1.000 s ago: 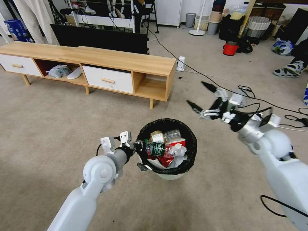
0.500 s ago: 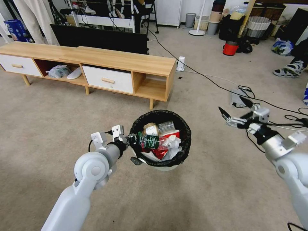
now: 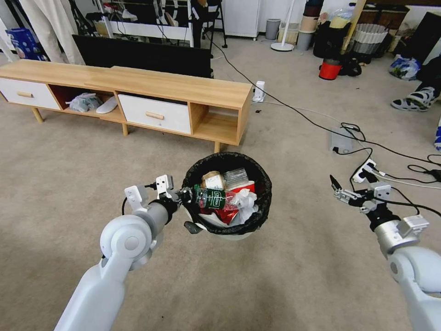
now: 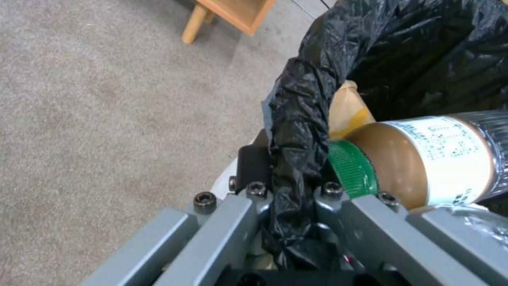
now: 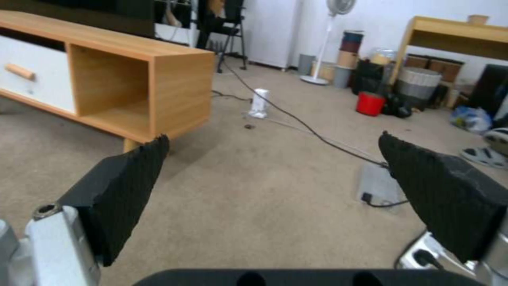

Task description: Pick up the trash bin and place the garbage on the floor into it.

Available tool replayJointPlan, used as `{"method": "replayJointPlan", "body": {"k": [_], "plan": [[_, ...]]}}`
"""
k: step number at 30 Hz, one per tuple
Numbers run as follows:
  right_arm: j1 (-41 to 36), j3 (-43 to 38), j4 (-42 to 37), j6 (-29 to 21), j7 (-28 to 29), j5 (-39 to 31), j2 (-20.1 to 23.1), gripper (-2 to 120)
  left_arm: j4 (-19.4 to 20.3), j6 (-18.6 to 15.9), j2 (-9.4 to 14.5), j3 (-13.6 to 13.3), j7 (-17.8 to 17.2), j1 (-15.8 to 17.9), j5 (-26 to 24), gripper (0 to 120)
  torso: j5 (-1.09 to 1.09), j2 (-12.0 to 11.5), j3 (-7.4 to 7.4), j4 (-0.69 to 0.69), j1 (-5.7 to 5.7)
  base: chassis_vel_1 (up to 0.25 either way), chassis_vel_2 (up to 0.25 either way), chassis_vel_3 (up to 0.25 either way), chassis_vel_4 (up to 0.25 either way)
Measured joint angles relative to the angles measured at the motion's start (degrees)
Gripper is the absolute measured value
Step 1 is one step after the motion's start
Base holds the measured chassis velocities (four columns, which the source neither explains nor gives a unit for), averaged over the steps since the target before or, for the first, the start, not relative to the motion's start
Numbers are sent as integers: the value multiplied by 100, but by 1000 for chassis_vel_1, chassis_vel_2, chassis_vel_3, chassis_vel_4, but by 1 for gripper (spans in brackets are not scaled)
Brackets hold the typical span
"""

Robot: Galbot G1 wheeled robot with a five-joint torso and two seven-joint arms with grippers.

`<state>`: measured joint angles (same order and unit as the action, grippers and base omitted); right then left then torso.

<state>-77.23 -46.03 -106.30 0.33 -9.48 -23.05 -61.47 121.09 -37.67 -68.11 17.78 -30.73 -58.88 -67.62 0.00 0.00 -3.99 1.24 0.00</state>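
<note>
**Bin up, litter aboard**

Left hand point(image 3: 186, 198) is clamped on the near rim of the trash bin point(image 3: 257, 216), fingers pinching the black bag point(image 4: 299, 119) folded over the edge, one inside and one outside. The bin hangs from that grip, out in front of the wooden cabinet point(image 3: 183, 92), above the carpet point(image 3: 275, 285). Inside it: a green-capped bottle point(image 3: 213, 198) lying across the top with its cap by the gripped rim, a clear bottle point(image 3: 235, 176), red packaging point(image 3: 229, 216) and white tissue point(image 3: 248, 202). Right hand point(image 3: 338, 191) hangs off to the side, well apart from the bin, near the power strip point(image 3: 363, 171), its fingers spread wide and holding nothing.
</note>
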Motion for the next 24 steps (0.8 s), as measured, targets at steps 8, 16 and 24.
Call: {"method": "replayJointPlan", "body": {"k": [8, 16, 24], "plan": [[2, -37, -16, 49, 192, 339, -483, 100, -2, 0, -82, 37, 5, -34, 72, 2, 0, 0, 0, 1, 0, 0, 0, 0, 0], [50, 7, -50, 41, 226, 443, -887, 100, 58, 0, -85, 69, -10, -45, 60, 2, 0, 0, 0, 0, 0, 0, 0, 0, 0], [41, -27, -37, 78, 156, 557, -1032, 100, 87, 0, -75, 110, -16, -63, 59, 2, 0, 0, 0, 0, 0, 0, 0, 0, 0]]}}
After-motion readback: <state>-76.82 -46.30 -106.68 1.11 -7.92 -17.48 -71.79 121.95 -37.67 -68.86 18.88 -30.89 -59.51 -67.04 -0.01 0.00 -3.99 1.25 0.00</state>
